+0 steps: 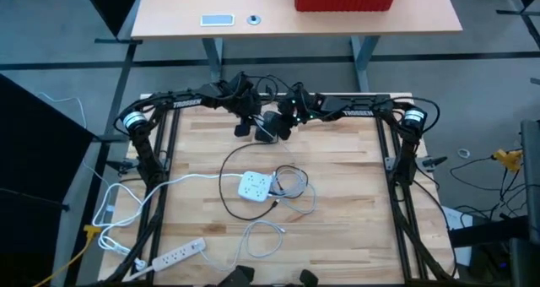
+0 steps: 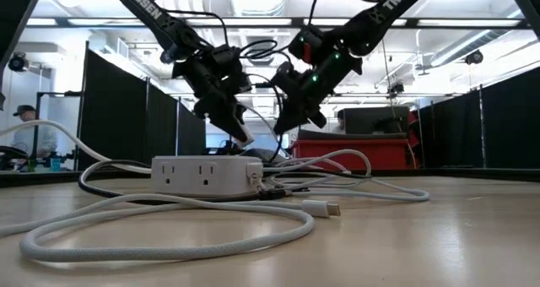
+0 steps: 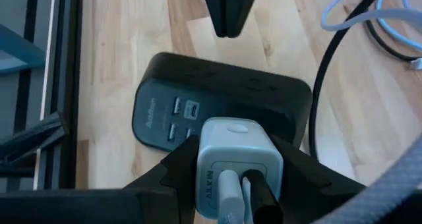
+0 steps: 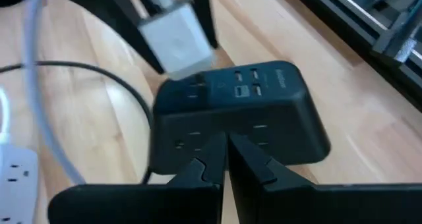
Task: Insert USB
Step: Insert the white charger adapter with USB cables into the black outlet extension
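A black charging hub (image 3: 198, 92) with USB ports on its face lies on the wooden table near the far edge (image 1: 268, 128). Just above it my left gripper (image 3: 234, 155) is shut on a white charger cube (image 3: 234, 138). A white cable (image 3: 227, 197) and a black one (image 3: 256, 196) lead out of the cube. My right gripper (image 4: 227, 151) hangs shut over the hub's other side (image 4: 264, 118). In the low view the right gripper (image 2: 295, 122) looks clear of the hub. My left gripper pinches the white cube by two opposite side faces (image 3: 204, 159), one finger (image 3: 175, 168) on each side. The fingers slant down from the far left. The cube hangs lifted clear just above the hub's port face, its cabled face toward the wrist.
A white outlet block (image 1: 255, 184) with tangled white and black cables lies mid-table. A white power strip (image 1: 179, 253) sits at the near left. A loose white cable ending in a plug (image 2: 325, 208) lies near the front. The arm frames stand along both sides.
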